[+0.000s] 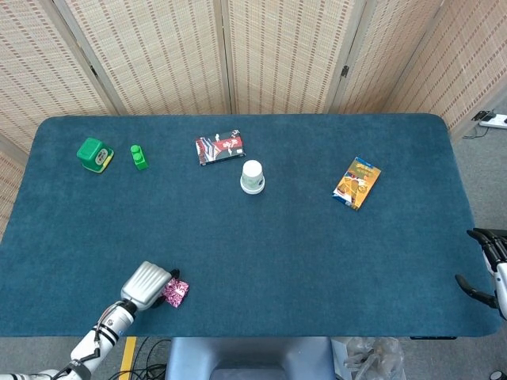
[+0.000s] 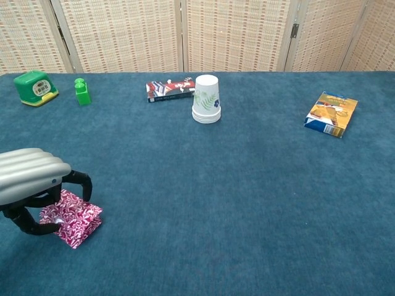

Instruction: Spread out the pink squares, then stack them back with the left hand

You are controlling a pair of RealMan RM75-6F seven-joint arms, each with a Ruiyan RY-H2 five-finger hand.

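Left hand [image 2: 37,191] palm-down, fingers curled gripping pink squares [image 2: 73,217] | right hand [image 1: 489,269] off table edge, grip unclear

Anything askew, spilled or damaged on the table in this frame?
Nothing stands out. The paper cups sit upside down in a neat stack, and the snack packet and dark packet lie flat. The left hand is at the pink squares near the front edge; no spill or damage shows.

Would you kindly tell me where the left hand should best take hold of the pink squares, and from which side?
Probably from above, by the top square's free right corner: the pink squares lie flat as a low pile on the table, and the left hand already covers their left side.
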